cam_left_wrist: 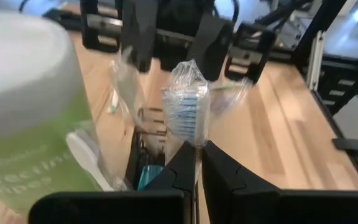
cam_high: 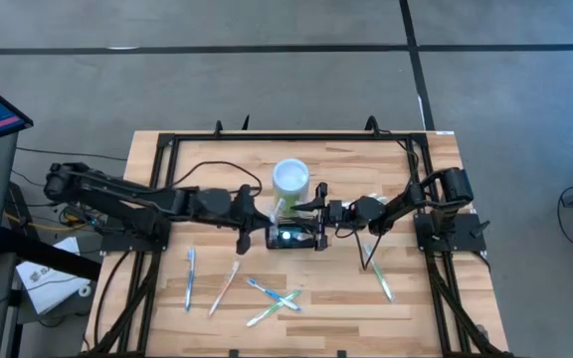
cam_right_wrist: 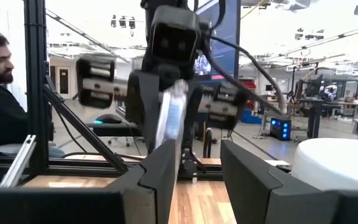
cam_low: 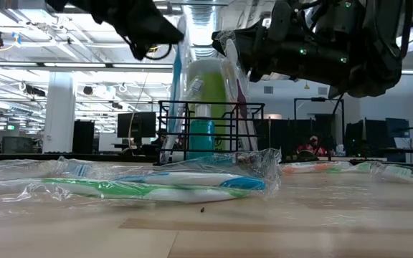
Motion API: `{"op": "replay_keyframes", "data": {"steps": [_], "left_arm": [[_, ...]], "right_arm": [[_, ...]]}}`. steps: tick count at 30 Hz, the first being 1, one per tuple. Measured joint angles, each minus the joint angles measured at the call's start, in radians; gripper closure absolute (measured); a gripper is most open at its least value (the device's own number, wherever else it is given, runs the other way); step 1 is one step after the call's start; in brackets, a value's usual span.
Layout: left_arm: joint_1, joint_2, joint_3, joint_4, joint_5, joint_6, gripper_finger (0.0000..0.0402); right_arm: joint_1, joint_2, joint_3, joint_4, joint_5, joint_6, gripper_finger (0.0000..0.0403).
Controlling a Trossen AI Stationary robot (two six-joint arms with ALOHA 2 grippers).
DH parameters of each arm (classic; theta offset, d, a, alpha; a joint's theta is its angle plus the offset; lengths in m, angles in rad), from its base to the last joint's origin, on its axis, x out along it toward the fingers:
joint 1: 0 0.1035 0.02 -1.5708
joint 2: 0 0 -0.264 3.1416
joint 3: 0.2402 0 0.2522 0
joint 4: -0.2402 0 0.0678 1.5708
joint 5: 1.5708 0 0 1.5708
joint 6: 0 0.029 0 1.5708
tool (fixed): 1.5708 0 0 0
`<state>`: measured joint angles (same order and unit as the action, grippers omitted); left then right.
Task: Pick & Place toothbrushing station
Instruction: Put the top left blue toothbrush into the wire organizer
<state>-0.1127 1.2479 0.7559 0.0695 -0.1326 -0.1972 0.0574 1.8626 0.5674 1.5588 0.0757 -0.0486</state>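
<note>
1. Step in hand, as judged: delivery of a wrapped toothbrush (cam_left_wrist: 188, 106) into the toothbrushing station (cam_high: 294, 237), which stands at desk centre, just at 6 o'clock of the lime-green canister.
2. Left gripper (cam_left_wrist: 199, 152): clamped tight on the toothbrush handle, bristle head up in its clear wrap, poised directly above the caddy.
3. Right gripper (cam_right_wrist: 199, 168): fingers spread moderately wide, nothing seen between them; positioned at 3 o'clock of the caddy, facing the left gripper. Contact with the caddy wall cannot be told.
4. Advised for a clean placement: keep the brush upright, lower straight down into a free compartment, release only once the handle end is well inside the mesh. Loose wrap may snag on the wire rim; slow descent recommended. Steadying the caddy from the right side would help against tipping.
5. Contents of the caddy: a teal item (cam_low: 201, 136) upright in one compartment; clear-wrapped pieces also standing inside, exact count not discernible.
6. Canister: white lid, closed; contents not discernible.
7. Desk (cam_high: 446, 308): several wrapped toothbrushes (cam_high: 275, 301) lying loose at 6 o'clock of the caddy, not yet placed.
</note>
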Motion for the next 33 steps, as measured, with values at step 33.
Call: {"op": "replay_keyframes", "data": {"steps": [33], "left_arm": [[-0.020,0.145,0.000,0.065,-0.017,-0.050,0.0330]], "right_arm": [[-0.034,-0.393,0.000,-0.495,0.002,-0.059,0.0284]]}}
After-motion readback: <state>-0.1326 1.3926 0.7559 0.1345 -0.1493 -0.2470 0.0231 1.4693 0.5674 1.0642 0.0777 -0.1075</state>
